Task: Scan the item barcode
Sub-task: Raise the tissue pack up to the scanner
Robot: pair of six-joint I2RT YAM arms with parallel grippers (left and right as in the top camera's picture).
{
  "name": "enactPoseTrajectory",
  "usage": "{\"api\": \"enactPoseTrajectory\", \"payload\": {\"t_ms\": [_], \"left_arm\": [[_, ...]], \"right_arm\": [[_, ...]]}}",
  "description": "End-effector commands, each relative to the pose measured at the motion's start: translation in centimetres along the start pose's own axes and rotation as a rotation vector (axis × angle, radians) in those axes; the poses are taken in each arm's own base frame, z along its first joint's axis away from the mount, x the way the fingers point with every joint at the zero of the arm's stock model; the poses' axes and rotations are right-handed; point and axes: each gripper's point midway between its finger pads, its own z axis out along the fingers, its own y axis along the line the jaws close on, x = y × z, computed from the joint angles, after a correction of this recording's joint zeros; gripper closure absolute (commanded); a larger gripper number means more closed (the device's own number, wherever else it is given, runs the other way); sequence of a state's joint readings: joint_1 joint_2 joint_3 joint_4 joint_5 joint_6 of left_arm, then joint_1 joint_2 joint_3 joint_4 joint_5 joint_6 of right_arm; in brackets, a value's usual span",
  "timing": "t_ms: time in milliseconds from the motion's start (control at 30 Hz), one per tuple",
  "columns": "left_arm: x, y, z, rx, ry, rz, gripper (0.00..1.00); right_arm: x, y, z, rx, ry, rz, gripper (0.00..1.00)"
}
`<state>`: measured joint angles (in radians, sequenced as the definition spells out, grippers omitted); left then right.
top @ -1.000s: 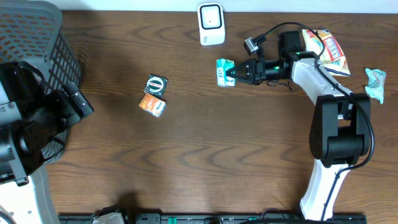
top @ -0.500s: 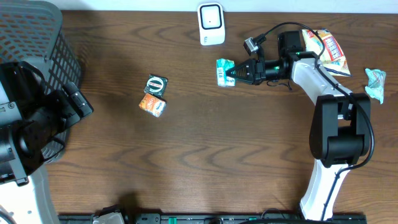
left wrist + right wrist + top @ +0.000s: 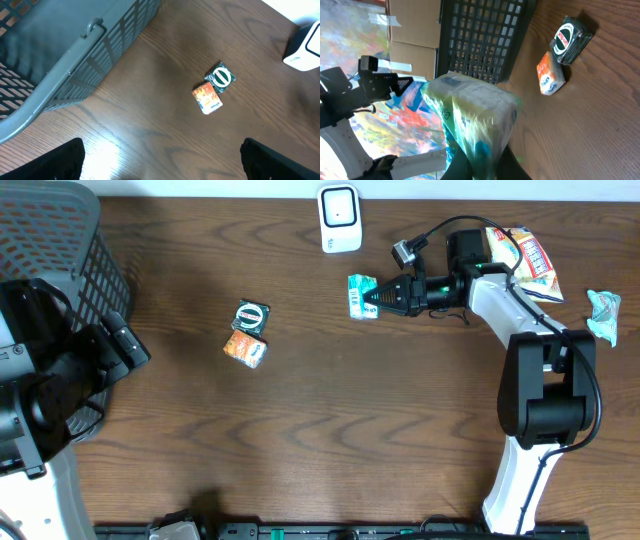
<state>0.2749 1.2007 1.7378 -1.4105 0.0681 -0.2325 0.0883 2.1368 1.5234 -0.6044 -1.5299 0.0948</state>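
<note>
– Green packet [image 3: 475, 115] first, since it sits closest to the right wrist camera. What has hold of it?

– The right end effector [image 3: 375, 298]. Its fingers are clamped hard on the packet's lower end, and the film bunches where they bite.

– How will it handle?

– I'd judge it light and soft: a glossy film wrap over something squashy, perhaps tissues. It should sag and crumple rather than stay flat, and the film looks slippery. A grip by one short end, as now, leaves the broad faces free to show. I can find the barcode on the upper face, in the overhead view.

– And beyond it?

– On the desk [image 3: 350, 430], well apart from the packet, lie an orange sachet [image 3: 550, 74] and a dark pack with a round green label [image 3: 572, 35], touching each other. Past them stands the grey basket [image 3: 480, 35].

– The other arm?

– Out by the basket. The left end effector [image 3: 161, 155] is spread fully wide with nothing in it, above bare wood.

– Where is the packet relative to the scanner?

– From overhead, the white scanner [image 3: 339, 218] stands at the far edge, and the packet hangs near it, slightly to its right. How high it is off the desk I can't tell.
</note>
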Motion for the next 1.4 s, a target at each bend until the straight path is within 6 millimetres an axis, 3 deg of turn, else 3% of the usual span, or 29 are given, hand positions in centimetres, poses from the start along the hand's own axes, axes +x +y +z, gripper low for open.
{"api": "enactPoseTrajectory", "payload": {"t_ms": [0,200,367,467,567,667,833,1000,1200,1367], "left_arm": [[0.1,0.3,0.2,-0.015,0.008,-0.006,0.02],[0.1,0.3,0.2,-0.015,0.008,-0.006,0.03],[0.1,0.3,0.2,-0.015,0.008,-0.006,0.02],[0.1,0.3,0.2,-0.015,0.008,-0.006,0.02],[0.1,0.3,0.2,-0.015,0.008,-0.006,0.02],[0.1,0.3,0.2,-0.015,0.008,-0.006,0.02],[0.1,0.3,0.2,-0.015,0.008,-0.006,0.03],[0.1,0.3,0.2,-0.015,0.008,-0.006,0.02],[0.1,0.3,0.2,-0.015,0.008,-0.006,0.02],[0.1,0.3,0.2,-0.015,0.008,-0.006,0.02]], "right_arm": [[-0.4,1.0,0.2,-0.030,0.007,-0.022,0.99],[0.0,-1.5,1.2,0.115,0.017,0.024,0.99],[0.1,-5.9,1.7,0.408,0.002,0.106,0.99],[-0.6,-6.7,1.1,0.562,-0.017,0.090,0.99],[-2.5,-7.0,-1.5,0.881,-0.043,0.037,0.99],[-4.2,-6.0,-3.3,1.141,-0.047,-0.059,0.99],[-7.0,-2.9,-2.9,1.366,-0.044,-0.292,0.99],[-9.9,-1.0,-2.4,1.457,-0.095,-0.455,0.99],[-15.5,0.8,-4.8,1.644,-0.243,-0.683,0.99],[-19.7,2.3,-3.3,1.653,-0.245,-0.992,0.99]]}}
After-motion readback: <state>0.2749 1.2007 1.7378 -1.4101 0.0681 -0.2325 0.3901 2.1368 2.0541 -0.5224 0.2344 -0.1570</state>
